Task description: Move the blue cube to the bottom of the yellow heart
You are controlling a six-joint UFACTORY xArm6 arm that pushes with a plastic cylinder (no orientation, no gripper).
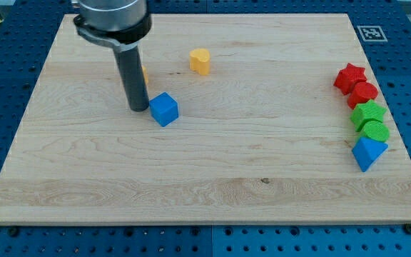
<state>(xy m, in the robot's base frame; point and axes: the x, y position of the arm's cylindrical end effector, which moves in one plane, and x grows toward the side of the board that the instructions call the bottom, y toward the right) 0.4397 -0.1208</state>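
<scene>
Broadly, one wooden board [212,178] filled the view, and one dark rod [131,75] stood on it toward the top left. There was no claw to judge, only my tip [138,109], just left of the one blue cube [164,109]. That cube lay below and left of the yellow heart [200,61]. A sliver of another yellow block [144,72] showed behind the rod. At the right edge ran a column: two red blocks [350,77] [364,93], two green blocks [367,113] [375,130], and one blue wedge [368,153].
</scene>
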